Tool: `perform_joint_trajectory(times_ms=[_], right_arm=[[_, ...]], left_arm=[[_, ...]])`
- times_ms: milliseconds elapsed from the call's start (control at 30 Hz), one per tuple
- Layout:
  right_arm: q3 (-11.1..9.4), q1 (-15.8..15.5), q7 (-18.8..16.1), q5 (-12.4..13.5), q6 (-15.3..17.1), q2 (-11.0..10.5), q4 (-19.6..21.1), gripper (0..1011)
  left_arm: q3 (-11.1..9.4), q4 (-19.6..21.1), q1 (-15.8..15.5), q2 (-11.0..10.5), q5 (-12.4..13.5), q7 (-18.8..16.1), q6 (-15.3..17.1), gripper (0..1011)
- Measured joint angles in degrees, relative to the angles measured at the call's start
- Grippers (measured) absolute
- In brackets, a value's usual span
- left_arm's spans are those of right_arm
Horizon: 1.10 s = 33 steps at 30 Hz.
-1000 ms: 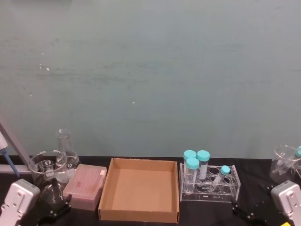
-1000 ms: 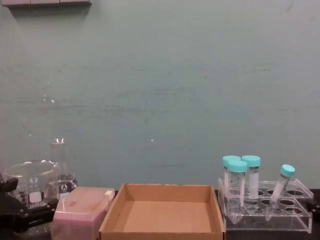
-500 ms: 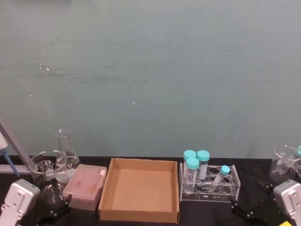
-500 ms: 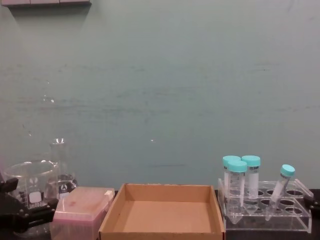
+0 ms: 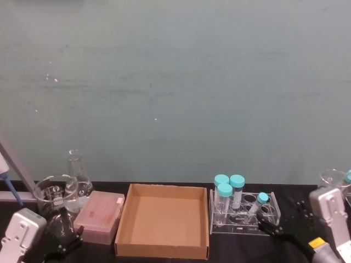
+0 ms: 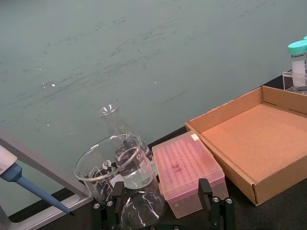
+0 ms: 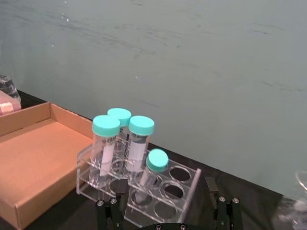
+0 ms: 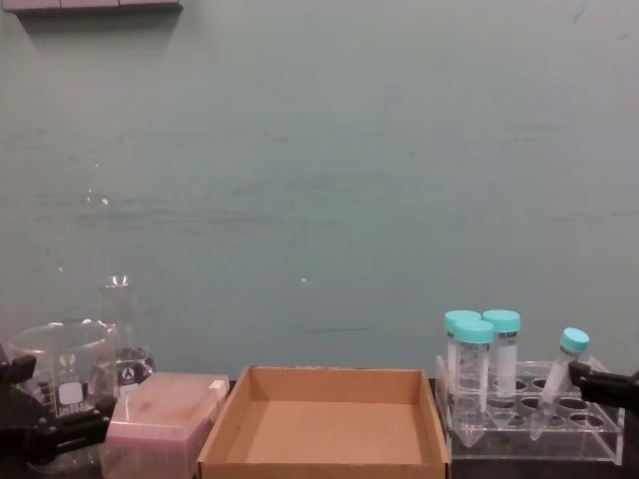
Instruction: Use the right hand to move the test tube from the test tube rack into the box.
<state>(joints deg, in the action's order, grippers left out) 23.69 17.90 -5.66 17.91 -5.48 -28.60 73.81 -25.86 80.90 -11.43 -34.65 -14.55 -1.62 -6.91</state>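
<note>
The slim test tube (image 5: pixel 258 205) with a small teal cap leans in the clear test tube rack (image 5: pixel 244 219), right of three wider teal-capped tubes (image 5: pixel 225 200). In the right wrist view the test tube (image 7: pixel 151 170) and the rack (image 7: pixel 182 191) lie just ahead of my open right gripper (image 7: pixel 165 213), whose fingers straddle the rack's near end without touching the tube. From the chest, one black finger (image 8: pixel 602 386) reaches in beside the tube's cap (image 8: pixel 573 340). The brown box (image 5: pixel 162 251) stands left of the rack. My left gripper (image 6: pixel 160 211) rests open at the near left.
A pink translucent box (image 5: pixel 100 216), a beaker (image 5: pixel 54 193), a conical flask (image 5: pixel 77 175) and a round flask (image 6: pixel 141 213) crowd the left. Another beaker (image 5: pixel 332 186) stands at the far right. A blue pipette on a stand (image 6: pixel 29 179) is at the far left.
My right arm has moved forward and left toward the rack; its finger now reaches the rack's right end and shows in the chest view. The left arm and the tube have not moved.
</note>
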Motion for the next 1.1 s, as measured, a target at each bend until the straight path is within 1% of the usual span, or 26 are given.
perform_joint_trajectory(times_ms=[33,167,300,500,733,1100], right_arm=[[0.1,0.8,-0.4,-0.2,0.1,0.7,-0.9,1000],[0.3,2.6,-1.2,-0.6,0.3,2.0,-3.1,1000],[0.4,5.0,-2.4,-0.9,0.4,4.0,-6.4,1000],[0.0,6.9,-3.7,-1.0,0.4,5.8,-9.3,1000],[-0.7,7.6,-5.0,-1.1,0.1,7.0,-11.0,1000],[-1.9,7.6,-6.2,-1.7,-1.0,8.1,-11.9,1000]], left_arm=[[0.0,0.0,0.0,0.0,0.0,0.0,0.0,1000],[0.0,0.0,0.0,0.0,0.0,0.0,0.0,1000],[0.0,0.0,0.0,0.0,0.0,0.0,0.0,1000],[0.0,0.0,0.0,0.0,0.0,0.0,0.0,1000],[0.0,0.0,0.0,0.0,0.0,0.0,0.0,1000],[0.0,0.0,0.0,0.0,0.0,0.0,0.0,1000]])
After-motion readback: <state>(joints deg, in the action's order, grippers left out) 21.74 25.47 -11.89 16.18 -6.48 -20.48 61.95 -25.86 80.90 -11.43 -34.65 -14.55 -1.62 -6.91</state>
